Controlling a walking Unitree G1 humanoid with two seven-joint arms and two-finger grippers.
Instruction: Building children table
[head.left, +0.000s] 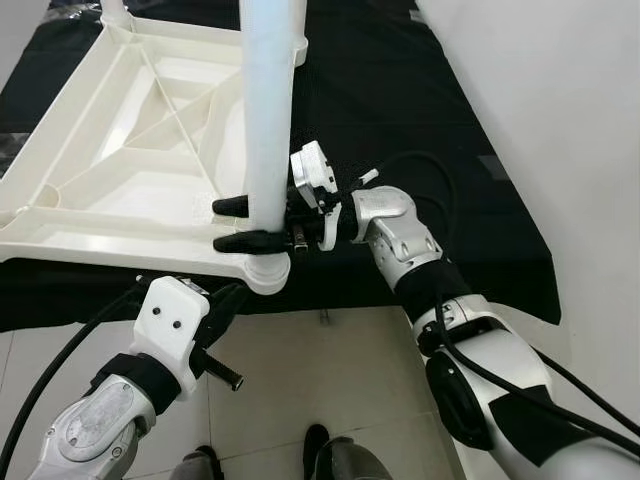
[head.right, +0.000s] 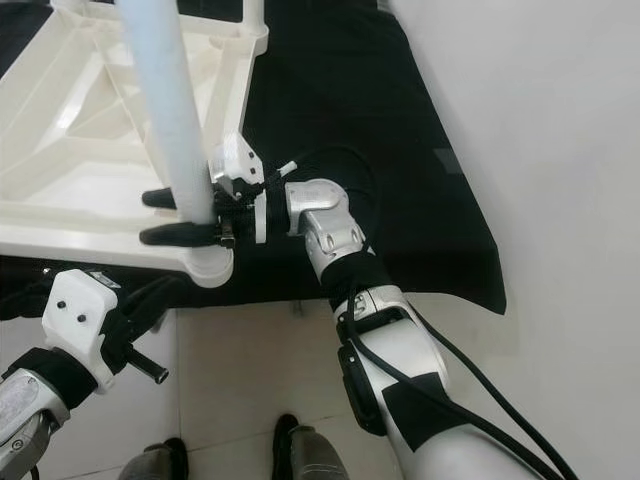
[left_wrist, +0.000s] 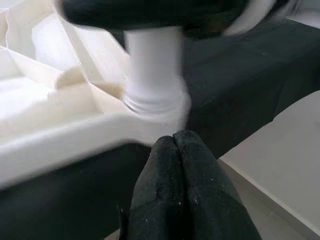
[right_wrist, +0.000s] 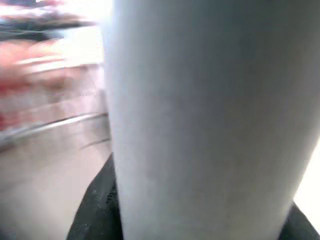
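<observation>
The white plastic table top (head.left: 110, 160) lies upside down on a black cloth, its ribbed underside facing up. A white table leg (head.left: 270, 100) stands upright in the near right corner socket (head.left: 265, 270). My right gripper (head.left: 222, 225) reaches in from the right, shut on the leg just above the socket, with one black finger on each side. My left gripper (head.left: 235, 295) sits low in front of the table's near edge, just under that corner. In the left wrist view its fingertips (left_wrist: 174, 142) are pressed together, holding nothing.
The black cloth (head.left: 400, 100) covers the surface under the table top and ends at a tiled floor (head.left: 330, 370). A white wall (head.left: 560, 100) runs close along the right. Another white leg (head.left: 115, 10) rises at the far left corner. My feet (head.left: 320, 445) show at the bottom.
</observation>
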